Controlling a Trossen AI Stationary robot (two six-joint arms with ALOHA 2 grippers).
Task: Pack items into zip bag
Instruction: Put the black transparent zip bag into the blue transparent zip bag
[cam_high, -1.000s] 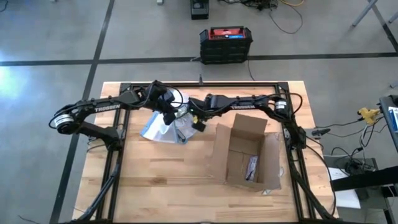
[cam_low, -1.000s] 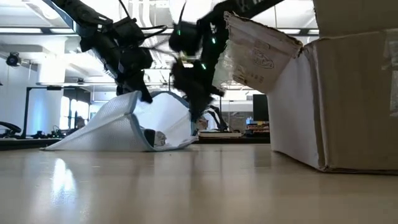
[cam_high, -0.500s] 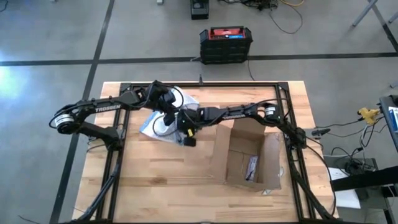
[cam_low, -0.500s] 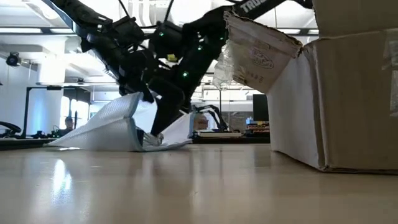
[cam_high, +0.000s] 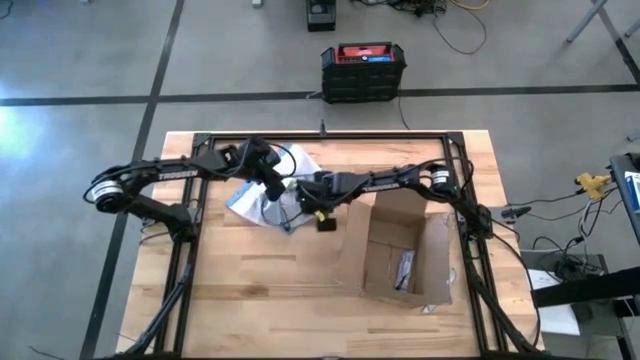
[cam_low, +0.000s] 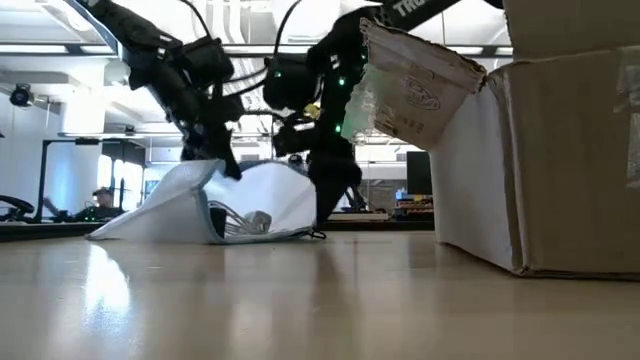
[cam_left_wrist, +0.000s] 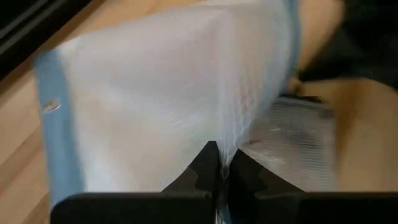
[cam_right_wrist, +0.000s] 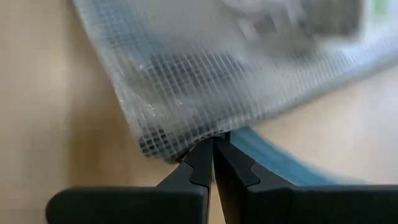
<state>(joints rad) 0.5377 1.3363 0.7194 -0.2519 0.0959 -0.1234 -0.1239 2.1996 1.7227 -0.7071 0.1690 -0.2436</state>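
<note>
- Zip bag (cam_low: 215, 205) sits on the wooden table (cam_high: 260, 300) left of the cardboard box (cam_high: 398, 245), propped into a tent shape; the low view shows its mouth gaping toward the camera.
- Left gripper (cam_left_wrist: 221, 163): fingers pressed together on a fold of the bag's mesh film, holding the upper panel lifted. Blue strip (cam_left_wrist: 62, 124) runs along the edge beside that grip.
- Right gripper (cam_right_wrist: 210, 155): fingers together, tips at the bag's lower edge where the mesh meets the blue strip; it looks like a pinch on that edge, though how much film is caught cannot be told.
- Items (cam_low: 245, 220): a coiled pale cable and a dark item lying inside the bag, low near the mouth, below the left grip and just beside the right one.
- Risk: the mouth is open and the items lie close to it; tilting or tugging the bag toward that side could spill them onto the table.
- Risk: both holds are on thin, slick film; opposing pulls could slip one free and let the bag collapse.
- Risk: the two wrists are crowded over the bag, so a careless retreat could knock them together or drag the bag.
- The box holds a slim whitish-purple packet (cam_high: 404, 268), well apart from both grippers.
</note>
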